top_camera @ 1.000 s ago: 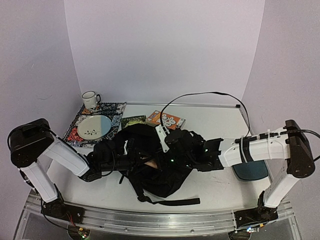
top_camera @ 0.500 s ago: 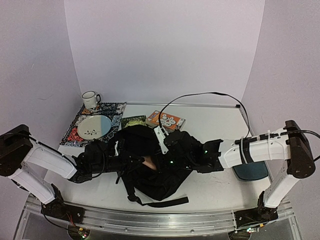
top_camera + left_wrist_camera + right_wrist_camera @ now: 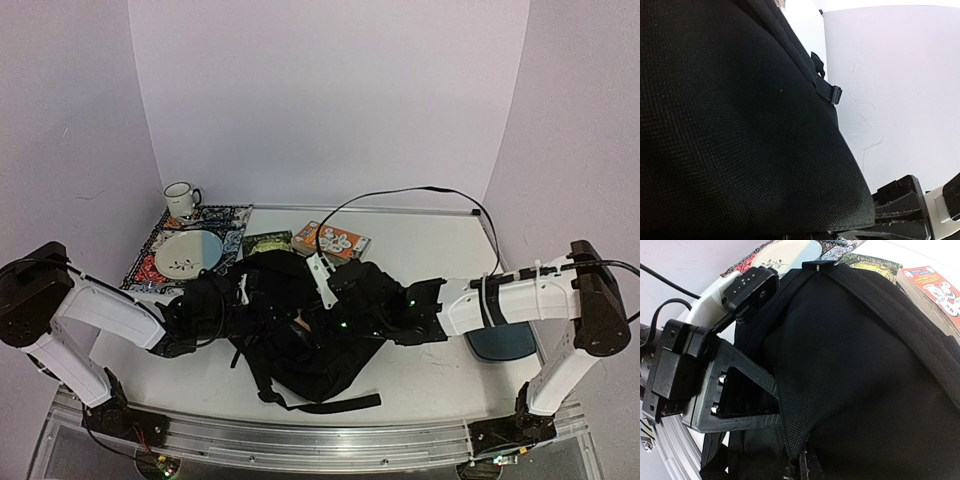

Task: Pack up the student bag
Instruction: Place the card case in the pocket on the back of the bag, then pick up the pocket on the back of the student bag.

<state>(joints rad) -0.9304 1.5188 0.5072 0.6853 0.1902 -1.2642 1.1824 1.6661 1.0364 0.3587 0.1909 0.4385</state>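
The student bag [image 3: 310, 345], a big soft black backpack, lies in the middle of the table between both arms. My left gripper [image 3: 238, 305] is at its left edge. In the left wrist view black fabric [image 3: 740, 125] spreads out from the jaws and hides them. The right wrist view shows that gripper's finger [image 3: 740, 395] pressed onto the bag's edge. My right gripper [image 3: 345, 303] is at the top of the bag, shut on a pinched fold of fabric [image 3: 800, 460].
A white mug [image 3: 181, 198] and a plate [image 3: 188, 252] are on a patterned mat [image 3: 145, 268] at the back left. A green book [image 3: 266, 243] and an orange book lie behind the bag. A dark-teal pad [image 3: 500, 343] lies under the right arm. A loose strap [image 3: 340, 404] trails toward the front edge.
My left arm swung down and outward, then came back a little. Its gripper closed on the bag's left edge, and the bag's left side and strap shifted slightly. The right arm stayed put.
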